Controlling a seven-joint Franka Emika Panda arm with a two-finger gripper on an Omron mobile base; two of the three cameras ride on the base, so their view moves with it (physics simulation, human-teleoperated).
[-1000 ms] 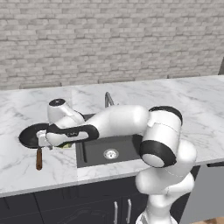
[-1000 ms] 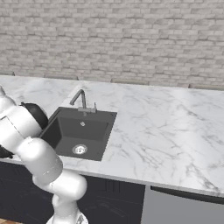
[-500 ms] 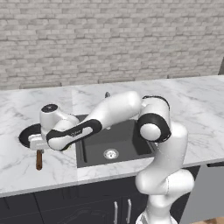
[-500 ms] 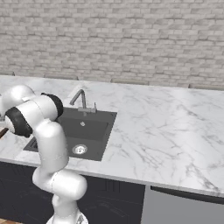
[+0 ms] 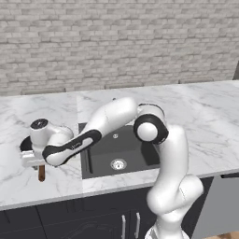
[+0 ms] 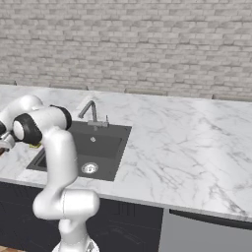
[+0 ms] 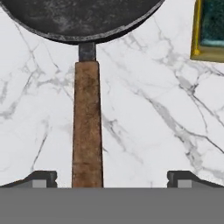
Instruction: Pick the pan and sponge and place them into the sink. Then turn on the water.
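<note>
Presently, wide-open, empty tool (image 7: pixel 112 178) poised over white marble tabletop (image 7: pixel 153 131) left of sink, straddling reddish-brown wooden handle of round black frying pan (image 7: pixel 81 19); handle's long axis runs between fingertips, offset toward one.

Pan (image 7: pixel 78 17) matt black — handle (image 7: pixel 87 127) rough wood — counter (image 7: pixel 148 122) polished marble.

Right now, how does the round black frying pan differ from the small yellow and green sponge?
The round black frying pan is far larger than the small yellow and green sponge. The pan has a long reddish-brown wooden handle; the sponge is a plain rectangle. Both rest on the white marble counter, apart.
</note>
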